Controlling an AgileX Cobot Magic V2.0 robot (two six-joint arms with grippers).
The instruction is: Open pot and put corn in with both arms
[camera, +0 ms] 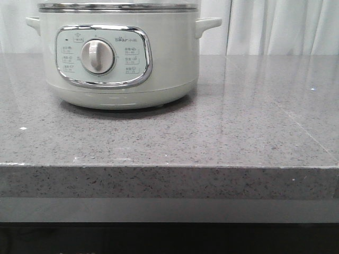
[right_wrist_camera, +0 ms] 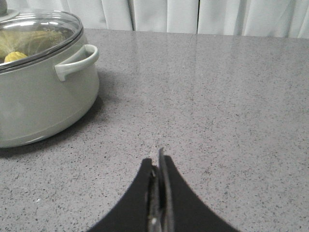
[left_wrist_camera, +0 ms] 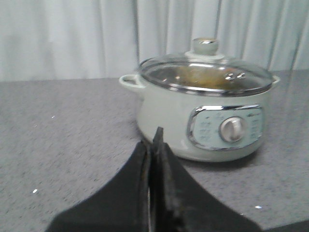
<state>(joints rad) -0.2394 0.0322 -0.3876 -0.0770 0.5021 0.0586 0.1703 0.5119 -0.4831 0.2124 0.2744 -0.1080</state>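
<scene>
The pale-green pot [camera: 119, 53] stands at the back left of the grey counter, its dial panel facing me. A glass lid [left_wrist_camera: 205, 72] with a pale knob [left_wrist_camera: 205, 46] lies shut on its steel rim. Through the lid in the right wrist view, a yellow piece that looks like the corn [right_wrist_camera: 14, 56] lies inside the pot [right_wrist_camera: 43, 96]. My left gripper [left_wrist_camera: 153, 140] is shut and empty, low in front of the pot [left_wrist_camera: 203, 121]. My right gripper [right_wrist_camera: 158, 159] is shut and empty over bare counter to the pot's right. Neither gripper shows in the front view.
The grey speckled counter [camera: 238, 121] runs to a front edge [camera: 169, 166] near me. White curtains [camera: 280, 26] hang behind it. The pot's side handle [right_wrist_camera: 77, 60] juts out toward the right gripper's side.
</scene>
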